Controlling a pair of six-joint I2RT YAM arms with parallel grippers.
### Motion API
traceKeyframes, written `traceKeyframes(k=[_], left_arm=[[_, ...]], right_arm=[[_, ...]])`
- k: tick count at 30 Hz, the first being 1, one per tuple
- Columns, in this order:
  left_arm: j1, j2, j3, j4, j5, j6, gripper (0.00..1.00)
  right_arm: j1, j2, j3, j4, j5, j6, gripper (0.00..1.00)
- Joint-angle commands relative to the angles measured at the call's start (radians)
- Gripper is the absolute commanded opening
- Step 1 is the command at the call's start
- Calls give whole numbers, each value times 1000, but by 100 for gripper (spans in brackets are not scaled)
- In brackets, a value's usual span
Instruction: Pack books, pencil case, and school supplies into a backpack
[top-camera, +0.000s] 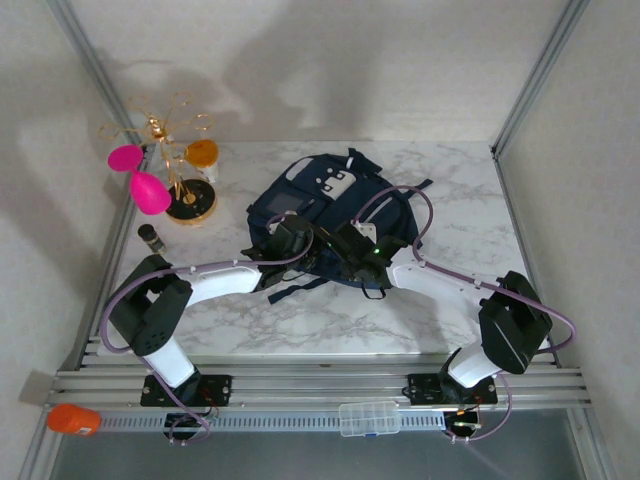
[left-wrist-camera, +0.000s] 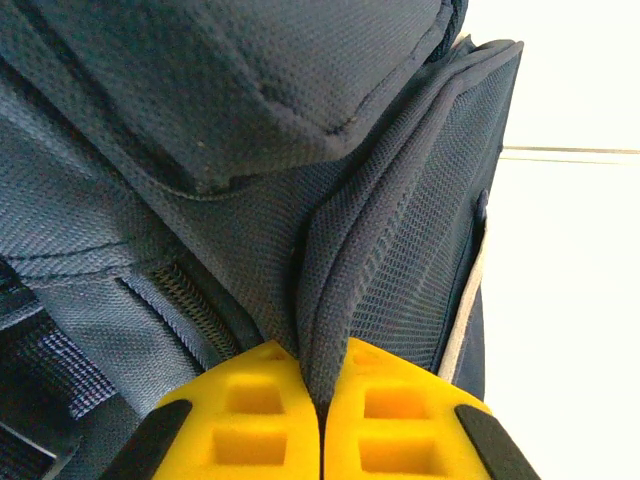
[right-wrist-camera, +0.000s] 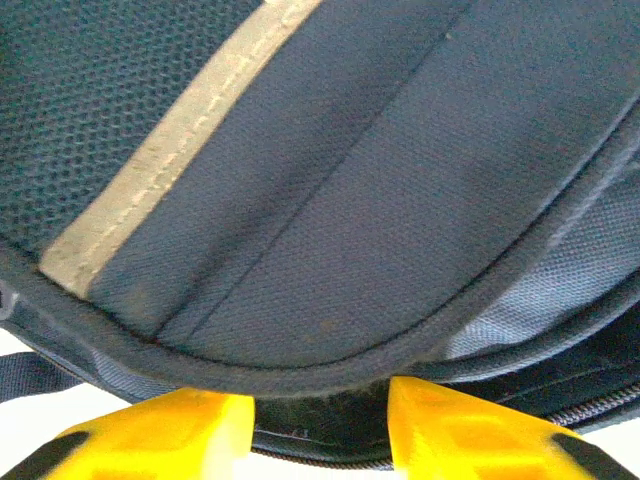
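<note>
You've got the backpack (top-camera: 335, 200) mid-frame in the top view, with both claws at its lower edge. Left gripper (left-wrist-camera: 322, 405) — pinched tight on a fabric fold. Right gripper (right-wrist-camera: 320, 425) — half-spread, with the piped rim just above the gap. I'd close right first.

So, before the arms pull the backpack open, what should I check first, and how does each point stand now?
1. Hold of the left claw on a fold of the backpack: ok, shut on fabric.
2. Hold of the right claw on the piped edge: cannot tell; its fingers stand apart astride it.
3. Opening unzipped: cannot tell; the zip beside the left claw looks closed.
4. Backpack resting on the table: ok.
5. Room from the gold stand: ok, apart from the backpack.
</note>
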Motion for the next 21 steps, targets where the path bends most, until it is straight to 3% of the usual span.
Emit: traceKeyframes(k=[1, 9, 14, 17, 21], left_arm=[[-23, 5, 44, 62, 65, 4, 0], [-23, 3, 35, 68, 68, -1, 0], [-22, 1, 32, 71, 65, -2, 0], [-22, 2, 32, 71, 66, -1, 0], [-21, 2, 32, 73, 66, 1, 0]], right_arm=[[-6, 3, 41, -1, -15, 25, 44], [2, 75, 99, -12, 81, 55, 41], [-1, 112, 122, 13, 128, 19, 32], [0, 108, 92, 117, 73, -67, 30], [-7, 106, 81, 143, 97, -99, 21]])
